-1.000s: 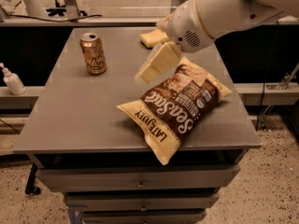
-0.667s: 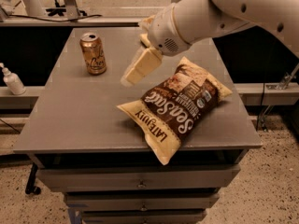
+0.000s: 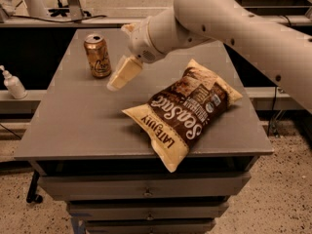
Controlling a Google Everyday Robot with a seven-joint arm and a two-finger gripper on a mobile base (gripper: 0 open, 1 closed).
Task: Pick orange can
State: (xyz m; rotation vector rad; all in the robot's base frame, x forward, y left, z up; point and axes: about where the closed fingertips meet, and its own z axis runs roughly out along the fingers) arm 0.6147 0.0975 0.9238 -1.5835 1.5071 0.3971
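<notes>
Obs.: orange can [image 3: 97, 56] stands upright on the far-left part of the grey table [image 3: 83, 121]; silver top with its opening faces up; dark cursive lettering on the side towards the camera; nothing touches it.

Tool [image 3: 119, 57] sits just right of the can, at the end of a thick white arm [image 3: 219, 18] that enters from the upper right and crosses the far side of the table; tool is released and grasps nothing; its two cream fingers are spread well apart, the nearer one [image 3: 126, 72] slanting down and left with its tip close beside the can's lower half, a narrow strip of table showing between them; the farther one shows only as a small cream tip beyond the wrist, to the right of the can's top; can is not between the fingers; whether the near fingertip touches the table I cannot tell.

Chip bag [image 3: 187, 111], brown and cream with large lettering, lies flat on the right-centre of the table, set diagonally; its near corner reaches the table's near edge; it is well apart from the can and clear of the tool.

Below the tabletop: stacked grey drawers [image 3: 146, 186] with small pulls.

Left of the table, on a lower ledge: a white pump bottle [image 3: 13, 84], upright.
</notes>
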